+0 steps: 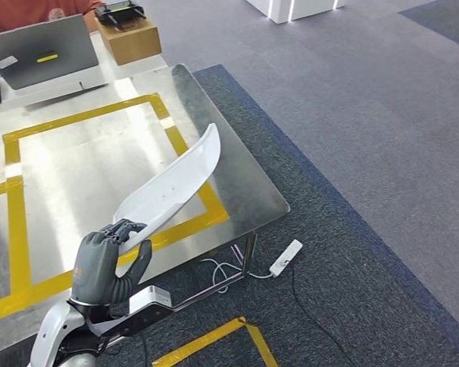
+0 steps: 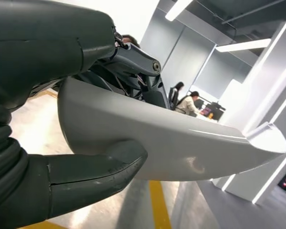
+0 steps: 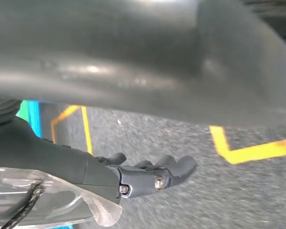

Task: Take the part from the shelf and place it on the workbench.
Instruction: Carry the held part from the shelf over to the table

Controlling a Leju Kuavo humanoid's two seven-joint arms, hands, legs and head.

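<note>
Left hand [image 1: 109,264], lower left of the head view, grips one end of the long white curved part [image 1: 172,183]; fingers over the top edge, thumb [image 2: 98,171] pressed under it. Part rises diagonally from the hand toward frame centre, held in the air above the steel workbench [image 1: 71,176], not resting on it. Its far tip sits just past the right edge of the yellow tape rectangle [image 1: 175,141] marked on the bench top. Right hand [image 3: 148,174] holds nothing, fingers extended roughly straight over grey carpet with yellow floor tape [image 3: 249,150]. Beyond the bench, upper left: an open grey laptop [image 1: 40,50] and a cardboard box [image 1: 129,38]. On the carpet right of the bench leg, a white power strip [image 1: 286,258] with cord.
</note>
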